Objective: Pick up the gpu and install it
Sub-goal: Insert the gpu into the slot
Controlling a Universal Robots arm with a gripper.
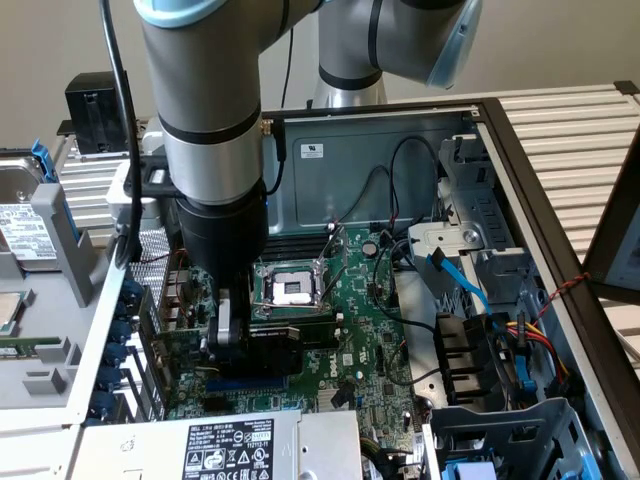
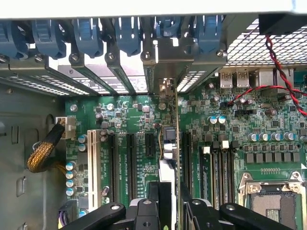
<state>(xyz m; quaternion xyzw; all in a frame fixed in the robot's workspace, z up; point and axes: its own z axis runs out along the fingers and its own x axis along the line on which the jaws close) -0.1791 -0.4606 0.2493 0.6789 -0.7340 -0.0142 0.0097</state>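
The pincer (image 1: 232,335) is closed on the gpu (image 1: 268,345), clamping the card from both faces and holding it on edge inside the open PC case (image 1: 400,140). In the wrist view the pincer (image 2: 168,211) shows its black links on either side of the gpu (image 2: 168,143), which runs straight out ahead of the fingers as a thin vertical line — its long axis points away from the pincer toward the rear wall of the case, where the row of blue slot clips (image 2: 129,36) sits.

The card is directly below and between the jaws, standing over the motherboard (image 2: 124,124) in the band of long black expansion slots (image 2: 130,148). Its far end, with the silver bracket (image 2: 165,88), reaches up to the slot openings in the rear wall. The card's lower edge appears to be in line with one of the slots; whether it is fully seated I cannot tell.

In the exterior view the CPU socket (image 1: 290,285) lies just beyond the pincer, toward that view's right.
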